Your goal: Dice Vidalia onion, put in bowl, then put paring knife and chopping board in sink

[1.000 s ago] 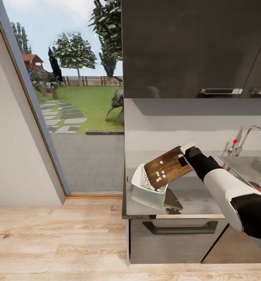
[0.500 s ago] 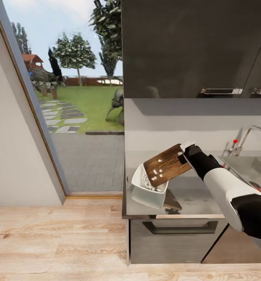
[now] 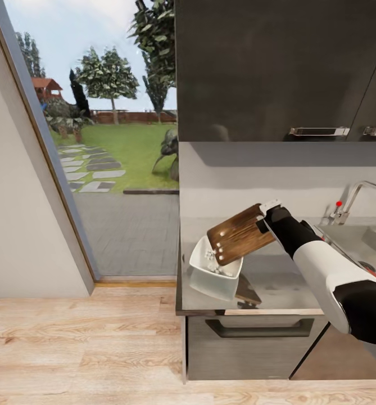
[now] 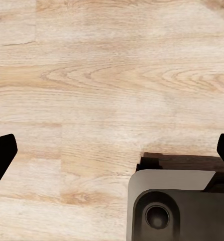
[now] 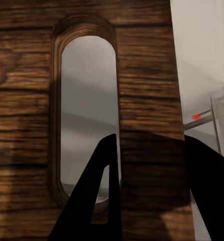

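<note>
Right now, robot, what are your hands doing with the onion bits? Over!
Right gripper clamped on chopping board, tilted over bowl. Onion bits in bowl. Left gripper open above floor. Nothing blocking.

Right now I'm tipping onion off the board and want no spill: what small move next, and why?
Probably tilt the chopping board slightly steeper over the bowl. A few white onion pieces cling to its lower end, which hangs above the bowl, and the right gripper grips the raised end.

Dark wall cabinets (image 3: 277, 67) hang above; a window (image 3: 106, 140) shows a garden; wood floor (image 3: 81, 349) lies below.
</note>
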Robot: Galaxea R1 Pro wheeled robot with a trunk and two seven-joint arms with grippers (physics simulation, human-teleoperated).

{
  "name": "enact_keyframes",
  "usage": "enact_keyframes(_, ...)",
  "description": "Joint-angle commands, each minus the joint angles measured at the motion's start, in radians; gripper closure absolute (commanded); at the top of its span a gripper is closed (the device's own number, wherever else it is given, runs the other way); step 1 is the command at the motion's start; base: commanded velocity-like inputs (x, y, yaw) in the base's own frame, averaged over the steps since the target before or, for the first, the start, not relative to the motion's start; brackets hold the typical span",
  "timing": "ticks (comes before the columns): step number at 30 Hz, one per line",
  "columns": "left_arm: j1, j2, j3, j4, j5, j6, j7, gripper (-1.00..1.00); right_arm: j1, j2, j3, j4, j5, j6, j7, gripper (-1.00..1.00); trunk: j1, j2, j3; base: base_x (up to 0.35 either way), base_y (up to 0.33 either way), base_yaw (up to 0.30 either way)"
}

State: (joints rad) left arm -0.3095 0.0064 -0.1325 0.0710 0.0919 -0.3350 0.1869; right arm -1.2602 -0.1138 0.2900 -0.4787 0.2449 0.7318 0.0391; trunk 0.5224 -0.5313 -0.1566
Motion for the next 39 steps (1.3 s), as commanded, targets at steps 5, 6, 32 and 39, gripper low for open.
enact_keyframes(5,-0.002,0.0,-0.009,0.004,0.009,-0.007,0.0,-1.0,-0.001,-0.001,0.007,-0.014,0.006,0.007,0.003,1.0,0.0,-0.002,-0.002,0.0,0.0,0.0)
enact_keyframes(6,-0.002,0.0,-0.009,0.004,0.009,-0.007,0.0,-1.0,-0.001,-0.001,0.007,-0.014,0.006,0.007,0.001,1.0,0.0,-0.002,-0.002,0.0,0.0,0.0)
enact_keyframes(32,-0.002,-0.002,-0.009,0.004,0.009,-0.007,0.0,-1.0,-0.001,-0.009,-0.001,-0.016,0.002,0.003,-0.088,1.0,0.0,-0.002,-0.002,0.0,0.0,0.0)
enact_keyframes(39,-0.002,-0.002,-0.009,0.004,0.009,-0.007,0.0,-1.0,-0.001,-0.068,-0.186,-0.074,-0.014,0.003,0.074,1.0,0.0,-0.002,-0.002,0.0,0.0,0.0)
